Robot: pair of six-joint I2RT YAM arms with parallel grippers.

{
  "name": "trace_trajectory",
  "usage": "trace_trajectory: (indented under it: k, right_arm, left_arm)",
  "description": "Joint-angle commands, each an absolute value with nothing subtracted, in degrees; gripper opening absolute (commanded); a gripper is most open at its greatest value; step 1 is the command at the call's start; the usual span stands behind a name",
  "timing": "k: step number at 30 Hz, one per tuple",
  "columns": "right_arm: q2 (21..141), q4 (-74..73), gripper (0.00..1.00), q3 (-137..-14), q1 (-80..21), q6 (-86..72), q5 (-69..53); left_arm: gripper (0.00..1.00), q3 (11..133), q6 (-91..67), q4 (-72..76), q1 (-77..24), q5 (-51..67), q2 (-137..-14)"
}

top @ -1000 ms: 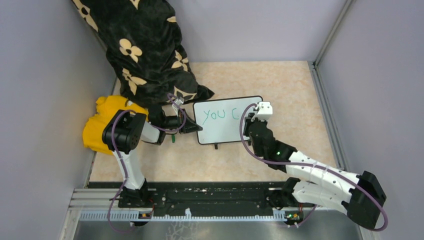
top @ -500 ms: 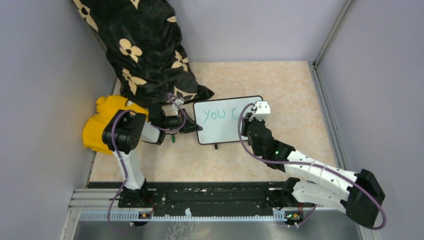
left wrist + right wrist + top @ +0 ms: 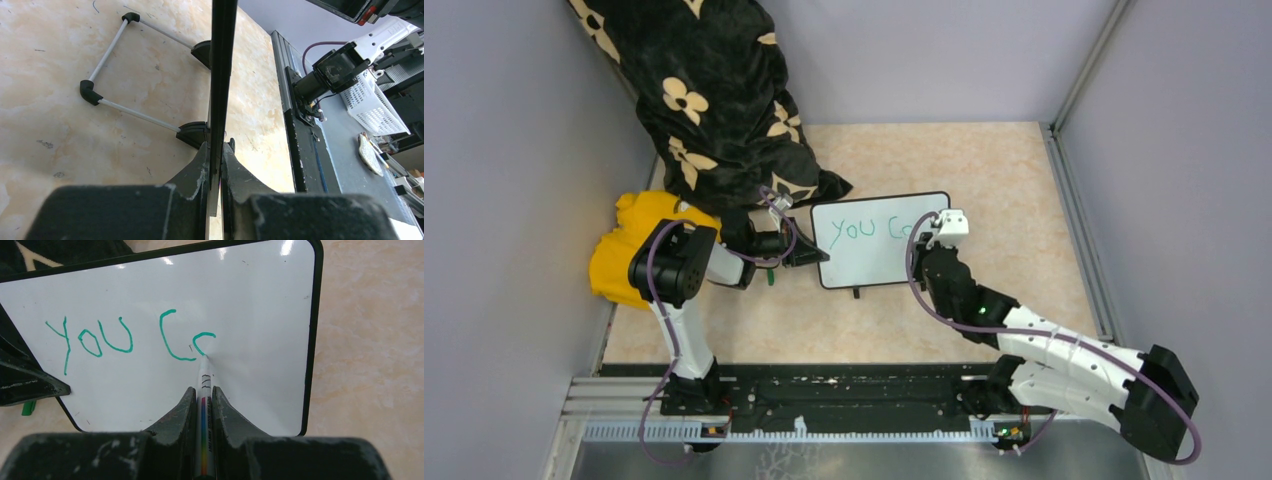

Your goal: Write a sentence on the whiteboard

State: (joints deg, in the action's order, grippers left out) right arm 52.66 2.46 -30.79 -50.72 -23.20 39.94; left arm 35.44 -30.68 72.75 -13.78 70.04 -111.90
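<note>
Two claws were at work. My left claw point(image 3: 215, 150) was clamped onto the left edge of the whiteboard point(image 3: 874, 262), which stood near the middle of the tan table point(image 3: 984, 170). My right claw point(image 3: 202, 395) gripped a marker point(image 3: 205, 372) — its tip touched the board at the end of the green lettering point(image 3: 131, 337), "YOU C" plus a partial curve.

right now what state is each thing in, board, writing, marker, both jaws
whiteboard, propped on its feet, partly written
sentence, unfinished: "you c" plus a started letter
marker, uncapped, tip on the board
left jaws, shut on the whiteboard's edge
right jaws, shut on the marker
</note>
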Motion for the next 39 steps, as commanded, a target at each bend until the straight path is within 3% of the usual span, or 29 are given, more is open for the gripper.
trace_trajectory:
  k: [1,39]
  right_arm:
    - [51.37,1.15,0.0,-31.02,-50.01,-23.66,42.59]
    - [52.65,2.93,0.0,-33.65,-48.52,-21.58,42.03]
  left_arm:
    - [0.0,35.16,-29.84,67.07,-14.15,69.77,-112.85]
    - [0.0,35.6,-28.92,65.21,-14.33,69.72,-112.85]
